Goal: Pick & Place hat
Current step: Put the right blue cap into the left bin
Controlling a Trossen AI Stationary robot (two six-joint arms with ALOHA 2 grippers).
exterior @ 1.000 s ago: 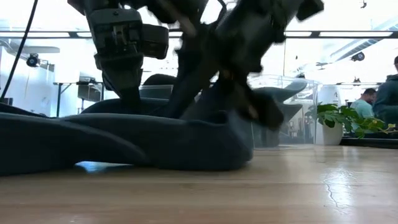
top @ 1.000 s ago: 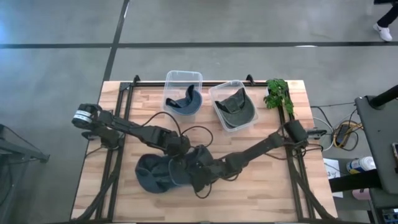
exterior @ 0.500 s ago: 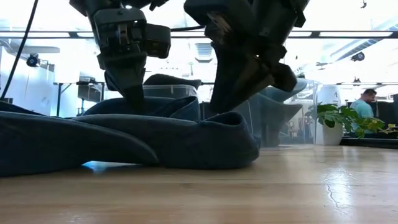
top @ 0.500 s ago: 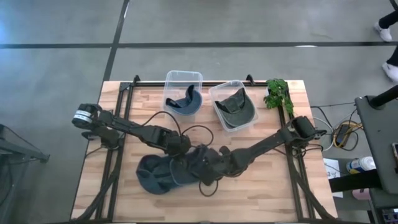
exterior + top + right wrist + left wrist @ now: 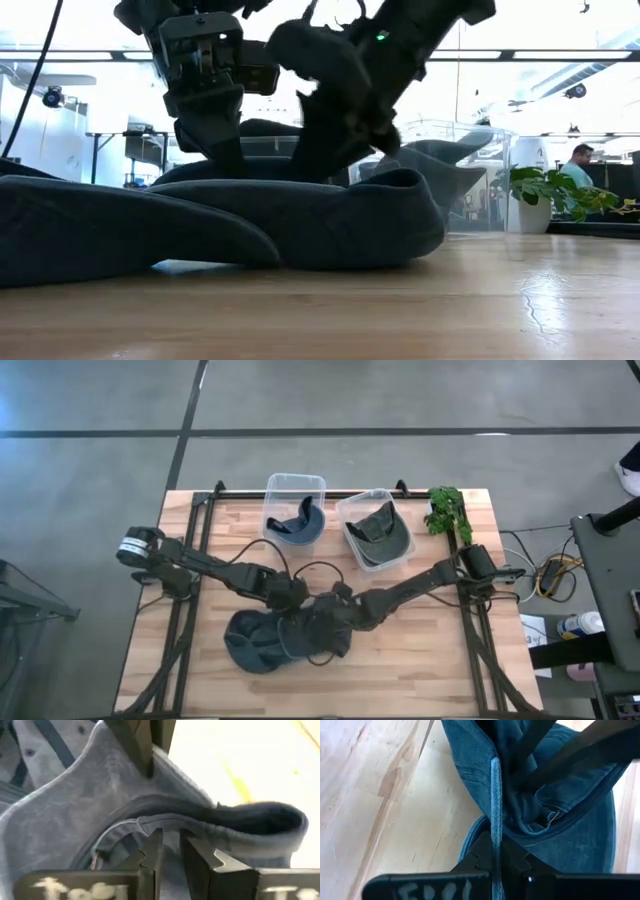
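Nearest me a dark blue hat (image 5: 268, 641) lies crumpled on the front middle of the wooden table (image 5: 420, 660); both grippers are down on it, their tips buried in folds; the left gripper (image 5: 495, 851) pinches a stitched edge between narrow fingers; the right gripper (image 5: 170, 851) is closed on the edge of its crown opening; farther back, two clear bins (image 5: 293, 508) each hold a hat; a small plant (image 5: 446, 512) stands at the far right corner.
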